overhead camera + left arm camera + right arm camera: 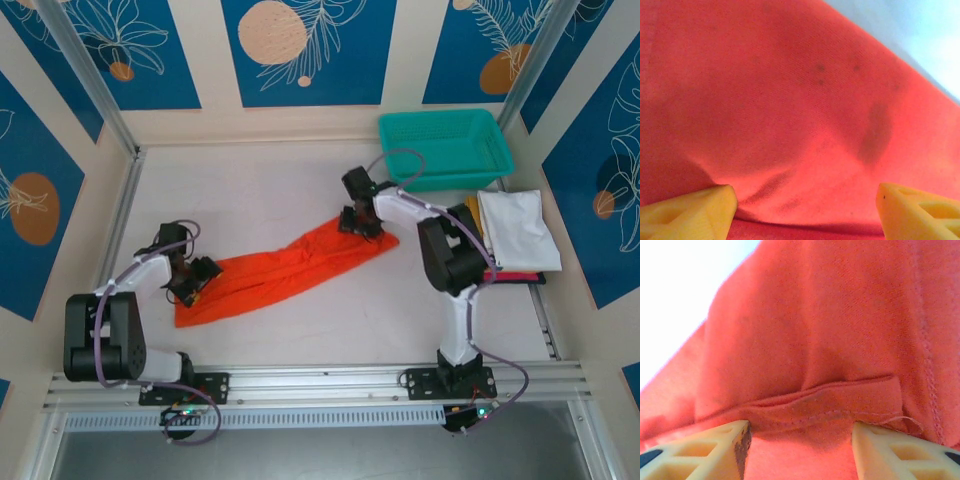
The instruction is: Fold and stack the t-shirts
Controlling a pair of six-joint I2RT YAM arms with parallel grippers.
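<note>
The orange-red t-shirt [285,268] lies bunched into a long diagonal band across the table. My left gripper [197,280] is at its lower left end and my right gripper [358,222] at its upper right end. In the left wrist view the left gripper [805,200] is open, its yellow fingers [690,210] wide apart with the t-shirt [790,110] bulging between them. The right gripper [800,435] is also open, with a stitched hem fold of the t-shirt [830,400] lying between its fingers [715,450]. Folded t-shirts [515,230], white on top, are stacked at the right.
A teal mesh basket [445,148] stands at the back right, just behind the folded stack. Bare white table [250,190] lies behind the shirt and in front of it [330,330]. Metal frame rails [120,220] border the table.
</note>
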